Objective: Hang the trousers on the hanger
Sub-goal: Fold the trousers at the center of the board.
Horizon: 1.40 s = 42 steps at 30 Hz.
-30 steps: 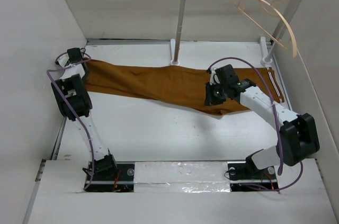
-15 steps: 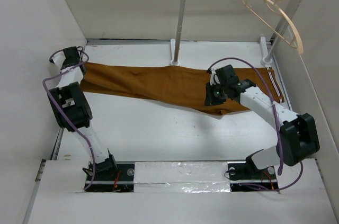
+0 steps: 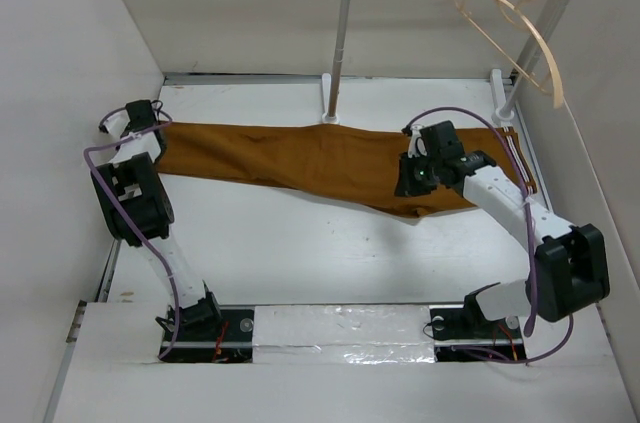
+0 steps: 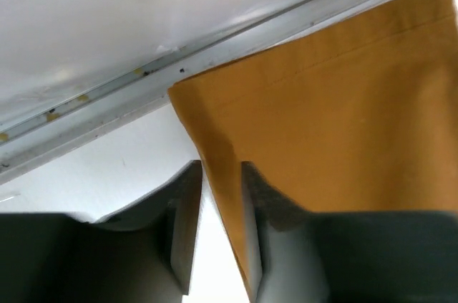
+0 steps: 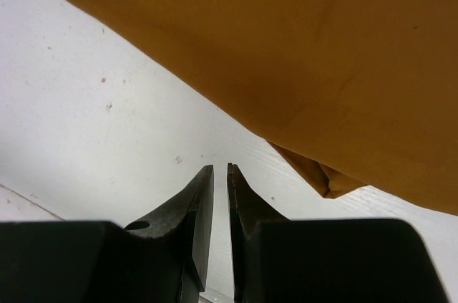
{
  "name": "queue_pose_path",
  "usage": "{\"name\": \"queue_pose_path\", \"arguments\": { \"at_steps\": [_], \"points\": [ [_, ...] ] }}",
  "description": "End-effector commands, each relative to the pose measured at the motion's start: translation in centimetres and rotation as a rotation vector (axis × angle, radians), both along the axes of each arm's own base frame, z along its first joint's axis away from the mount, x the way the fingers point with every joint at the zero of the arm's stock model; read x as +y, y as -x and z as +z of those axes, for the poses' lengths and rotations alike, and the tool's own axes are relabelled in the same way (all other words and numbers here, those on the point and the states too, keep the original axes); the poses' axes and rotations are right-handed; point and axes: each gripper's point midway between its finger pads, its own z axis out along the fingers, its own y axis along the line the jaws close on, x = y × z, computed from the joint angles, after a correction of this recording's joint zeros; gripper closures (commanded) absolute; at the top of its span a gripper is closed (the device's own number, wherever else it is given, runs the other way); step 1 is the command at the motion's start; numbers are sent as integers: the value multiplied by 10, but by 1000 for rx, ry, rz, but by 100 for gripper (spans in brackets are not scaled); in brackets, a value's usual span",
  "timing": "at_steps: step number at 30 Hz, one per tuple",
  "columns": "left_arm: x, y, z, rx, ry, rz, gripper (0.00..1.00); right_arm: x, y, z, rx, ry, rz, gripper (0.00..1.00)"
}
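Two grippers at trousers (image 3: pixel 290 155): left gripper (image 4: pixel 220 203) is partly open over the cuff edge; right gripper (image 5: pixel 220 195), nearly closed, empty, just beside them.

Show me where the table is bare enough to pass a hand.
Widest free patch: the table between the trousers and the arm bases. A narrow strip lies behind the trousers, left of the rail stand. Crowded around the right gripper.
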Motion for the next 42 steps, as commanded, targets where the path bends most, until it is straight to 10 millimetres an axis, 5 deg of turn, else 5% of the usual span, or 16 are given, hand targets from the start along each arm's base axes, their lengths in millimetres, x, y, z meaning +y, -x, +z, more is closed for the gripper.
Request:
{"name": "queue_pose_path", "arguments": {
  "at_steps": [1,7,10,14,15,25,35,42],
  "points": [
    [1,15,-5,55,-12,9,72,-16,-15,20,-76,-1,-50,80],
    [-4,27,-19,69,28,2,43,-37,-17,26,-84,-7,-125,78],
    [-7,24,-19,66,46,-11,43,-58,-14,27,-78,2,-231,62],
    [-7,24,-15,66,40,-23,46,-116,-10,24,-66,-1,-494,49],
    [-7,24,-14,68,37,-25,46,-147,-6,18,-44,-17,-619,49],
    [-26,42,-31,67,120,-14,43,-247,4,1,29,-64,-1122,37],
    [-30,24,-30,26,170,-11,43,-307,-1,-31,-50,-260,-1396,35],
    [-25,19,-42,47,164,0,57,-309,-11,-80,70,-348,-1446,35]
  ]
}}
